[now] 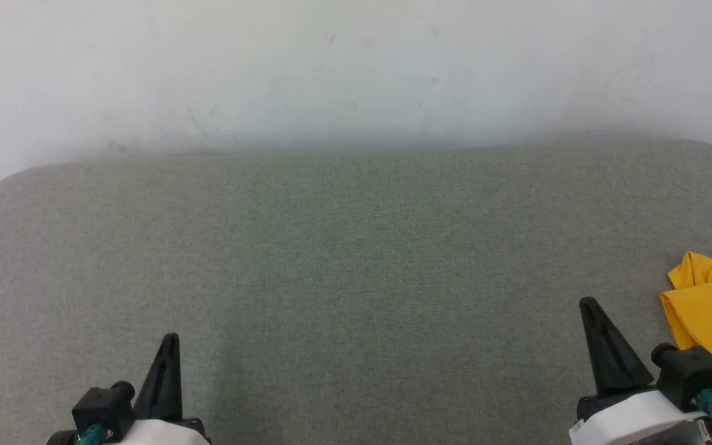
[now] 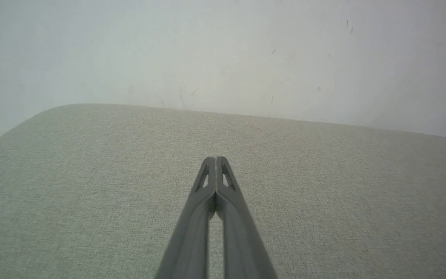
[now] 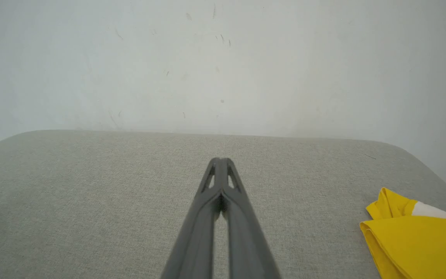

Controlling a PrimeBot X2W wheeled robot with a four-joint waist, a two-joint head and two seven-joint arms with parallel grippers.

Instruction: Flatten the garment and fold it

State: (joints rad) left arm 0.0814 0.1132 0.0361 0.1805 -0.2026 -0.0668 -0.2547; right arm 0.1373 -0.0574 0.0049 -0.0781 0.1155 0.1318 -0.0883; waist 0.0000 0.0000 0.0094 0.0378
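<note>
Worktop of grey-green fabric lies before us against a pale wall. By its near edge at the left we see our left gripper, jaws pressed together on nothing. Further right, our right gripper is likewise closed and empty, and the yellow T-shirt lies bunched at the right edge, just beside it

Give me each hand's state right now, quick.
Left hand: closed, holding nothing.
Right hand: closed, holding nothing; its fingers are clear of the yellow garment.

Open tabletop (garment far right)
</note>
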